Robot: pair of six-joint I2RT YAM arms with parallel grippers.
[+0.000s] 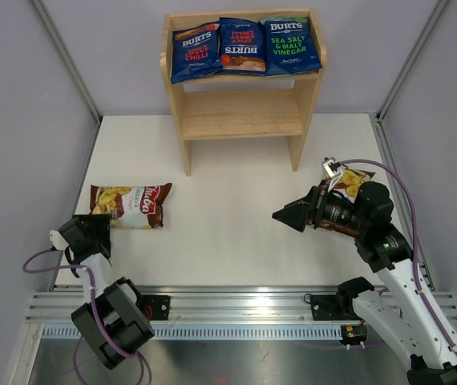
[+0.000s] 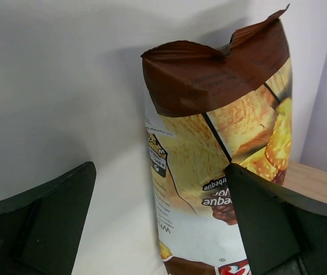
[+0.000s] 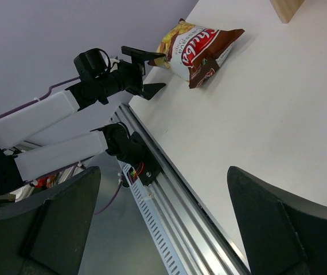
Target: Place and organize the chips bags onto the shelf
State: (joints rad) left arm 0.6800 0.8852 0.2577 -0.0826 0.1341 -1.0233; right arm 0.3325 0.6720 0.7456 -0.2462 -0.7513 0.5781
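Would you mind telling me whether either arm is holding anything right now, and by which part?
Nothing is held. The left gripper has its jaws open at the end of the nearby Chuba bag; the right gripper is open and empty.

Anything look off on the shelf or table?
Yes: the middle dark blue glossy BURTS bag on the top tier of the light wooden shelf lies upside down, lettering inverted against the red-lettered bag and green-lettered bag beside it.
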